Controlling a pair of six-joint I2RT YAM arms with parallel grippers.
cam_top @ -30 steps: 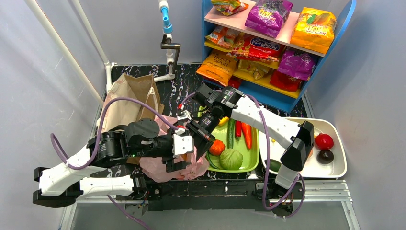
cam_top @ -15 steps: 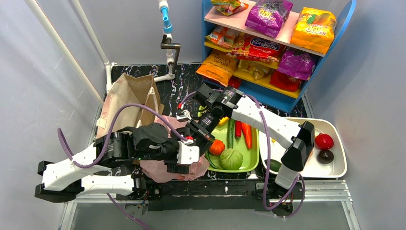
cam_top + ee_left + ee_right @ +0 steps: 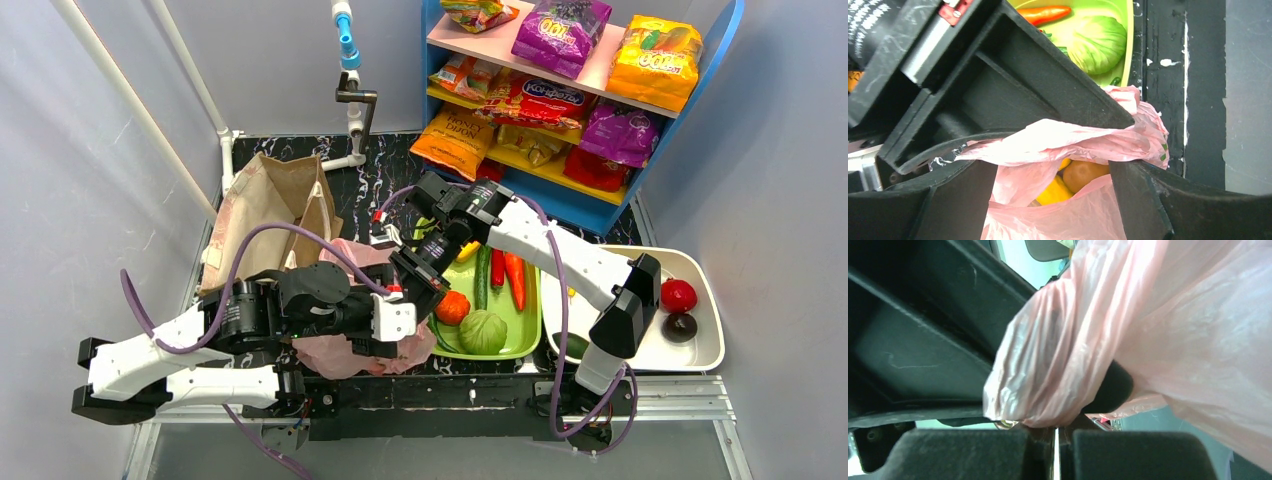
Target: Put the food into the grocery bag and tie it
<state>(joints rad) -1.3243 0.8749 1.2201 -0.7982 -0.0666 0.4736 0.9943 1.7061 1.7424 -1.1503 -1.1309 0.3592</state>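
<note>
**A:** Where does your grocery bag [image 3: 340,352] sit?

**B:** It is slumped at the near edge of the worktop [image 3: 380,170], between your two arms and just left of the green tray [image 3: 530,335].

**A:** And your left gripper [image 3: 1053,170]?

**B:** It is released, jaws wide apart, straddling the bag's mouth. Pink film lies between its fingers [image 3: 1158,200], and a yellow fruit [image 3: 1053,192] and a brown onion [image 3: 1083,172] show inside.

**A:** Your right gripper [image 3: 1055,435]?

**B:** It is clenched, with a gathered bunch of the bag's film pinched at its tips, close beside your left gripper.
</note>
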